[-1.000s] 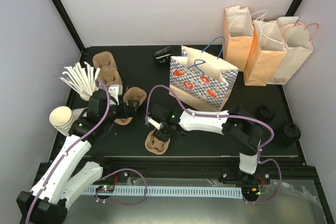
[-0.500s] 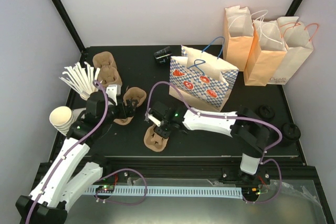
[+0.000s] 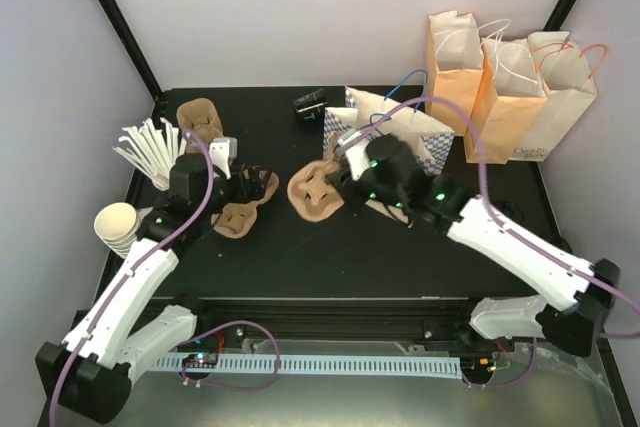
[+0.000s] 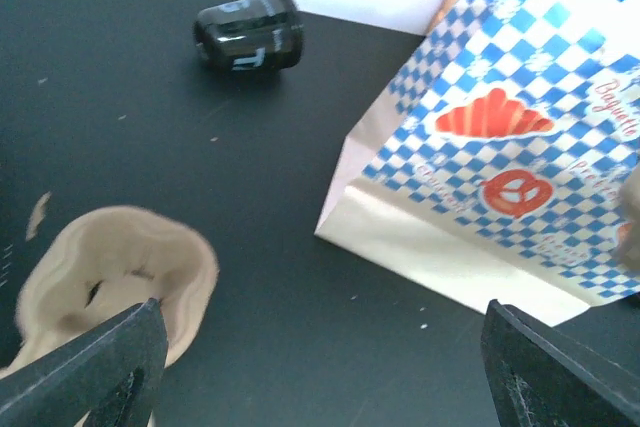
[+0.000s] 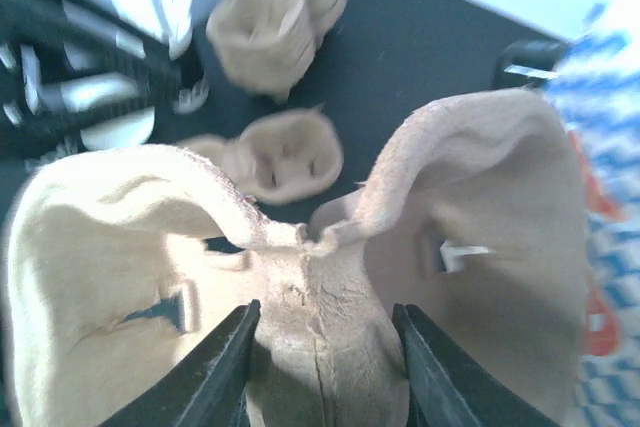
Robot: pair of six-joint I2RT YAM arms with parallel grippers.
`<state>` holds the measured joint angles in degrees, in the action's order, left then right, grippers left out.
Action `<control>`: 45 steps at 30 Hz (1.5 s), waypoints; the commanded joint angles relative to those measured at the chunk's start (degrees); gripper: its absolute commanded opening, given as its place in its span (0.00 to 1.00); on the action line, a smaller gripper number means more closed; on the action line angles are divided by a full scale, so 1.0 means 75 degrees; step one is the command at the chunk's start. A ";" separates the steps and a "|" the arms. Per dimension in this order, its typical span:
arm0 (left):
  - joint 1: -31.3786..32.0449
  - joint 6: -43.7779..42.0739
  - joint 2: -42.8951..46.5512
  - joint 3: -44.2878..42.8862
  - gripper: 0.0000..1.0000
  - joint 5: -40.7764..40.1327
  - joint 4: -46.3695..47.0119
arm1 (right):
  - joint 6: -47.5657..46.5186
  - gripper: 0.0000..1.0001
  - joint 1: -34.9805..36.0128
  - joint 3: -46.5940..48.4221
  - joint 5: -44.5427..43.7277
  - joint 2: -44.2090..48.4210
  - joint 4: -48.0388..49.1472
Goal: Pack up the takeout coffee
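The takeout coffee (image 3: 310,102) is a small black cup lying on its side at the back of the table, left of the blue checked bag (image 3: 400,142). It also shows in the left wrist view (image 4: 248,32). My right gripper (image 3: 345,182) is shut on the middle ridge of a brown pulp cup carrier (image 3: 316,193) and holds it up beside the checked bag. In the right wrist view the carrier (image 5: 480,207) fills the frame between the fingers (image 5: 225,367). My left gripper (image 3: 250,185) is open and empty, beside another carrier (image 3: 240,217).
Three tan paper bags (image 3: 500,87) stand at the back right. A stack of carriers (image 3: 200,119) sits at the back left. White sleeves (image 3: 150,152) and stacked cream cups (image 3: 118,227) are at the left edge. The checked bag (image 4: 500,147) fills the right of the left wrist view.
My right gripper has lifted the carrier from the table's front and carried it back and up to the checked bag. My left gripper has shifted slightly back.
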<state>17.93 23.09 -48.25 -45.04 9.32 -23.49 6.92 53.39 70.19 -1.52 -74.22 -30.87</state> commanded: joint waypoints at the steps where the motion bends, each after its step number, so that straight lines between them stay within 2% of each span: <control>1: -0.0065 0.0081 -0.0796 -0.0537 0.88 0.1313 0.1738 | 0.0851 0.39 -0.0887 0.0764 0.0432 0.0706 -0.0087; 4: -0.0002 0.0148 -0.1696 -0.0857 0.85 0.2559 0.2753 | 0.1377 0.39 -0.1674 0.1359 0.1119 0.0771 -0.0228; 6: 0.0100 0.0126 -0.2342 -0.1253 0.83 0.2872 0.3037 | 0.1718 0.39 -0.2168 0.1772 0.1569 0.0683 -0.0304; 13: 0.0453 -0.0828 -0.4023 -0.2953 0.82 0.2859 0.2931 | 0.2500 0.38 -0.3274 0.2927 0.2641 0.0417 -0.0134; 18: 0.0960 -0.2212 -0.4667 -0.3812 0.80 0.2911 0.3010 | 0.3116 0.38 -0.3877 0.3465 0.2968 0.0192 -0.0089; 23: 0.1648 -0.4137 -0.4996 -0.3999 0.80 0.3584 0.3576 | 0.4378 0.38 -0.4433 0.2920 0.3510 0.0181 0.0172; 26: 0.1775 -0.5197 -0.5142 -0.3974 0.81 0.4068 0.3826 | 0.4975 0.39 -0.4548 0.2333 0.3592 0.0263 0.0560; 29: 0.1766 -0.5834 -0.5375 -0.4089 0.83 0.3944 0.3995 | 0.5398 0.39 -0.4614 0.1922 0.3542 0.0262 0.0761; 32: 0.1766 -0.6186 -0.5734 -0.4524 0.83 0.3787 0.3833 | 0.5641 0.39 -0.4681 0.1700 0.3284 0.0265 0.0778; 37: 0.1767 -0.6335 -0.6392 -0.5326 0.82 0.4563 0.3244 | 0.6151 0.39 -0.4897 0.1227 0.2899 0.0469 0.1030; 41: 0.1780 -0.6455 -0.6797 -0.5858 0.76 0.4887 0.2631 | 0.6332 0.39 -0.4983 0.1134 0.2680 0.0541 0.0990; 45: 0.1775 -0.6619 -0.6942 -0.5901 0.68 0.5479 0.2252 | 0.6477 0.39 -0.5003 0.1312 0.2458 0.0339 0.0428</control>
<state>31.31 -23.11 -99.29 -87.09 43.13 -2.17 52.99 16.29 78.67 19.42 -71.72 -25.80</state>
